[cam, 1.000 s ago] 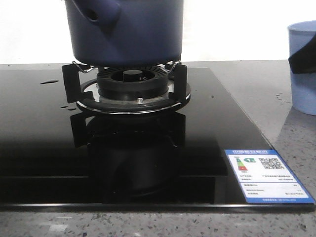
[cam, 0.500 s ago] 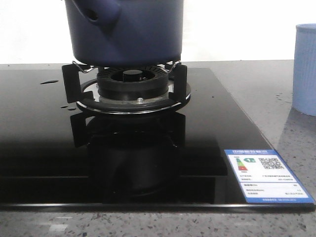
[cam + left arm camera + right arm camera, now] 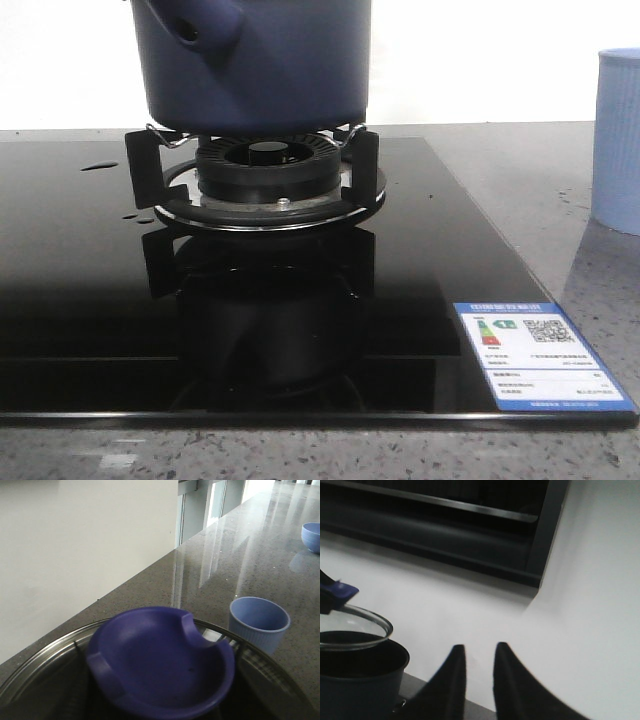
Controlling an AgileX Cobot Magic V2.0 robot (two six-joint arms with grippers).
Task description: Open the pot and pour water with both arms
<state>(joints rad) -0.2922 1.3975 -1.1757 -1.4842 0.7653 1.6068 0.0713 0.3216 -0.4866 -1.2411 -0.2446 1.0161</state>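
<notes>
The pot point(image 3: 255, 65) sits on the burner point(image 3: 265, 170), pale cup point(image 3: 615, 140) well right; right pincer point(image 3: 479, 667) narrowly parted, empty; left pincer's state untellable.

White wall point(image 3: 75, 555) behind grey speckled counter point(image 3: 240, 555), perhaps window-lit.

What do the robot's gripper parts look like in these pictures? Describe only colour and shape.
Only the right gripper clearly shows: two black, smooth fingers that curve and taper to narrow tips, seen in the right wrist view. No cables or markings are visible. The left gripper itself shows as dark, blurred fingers in the left wrist view.
</notes>
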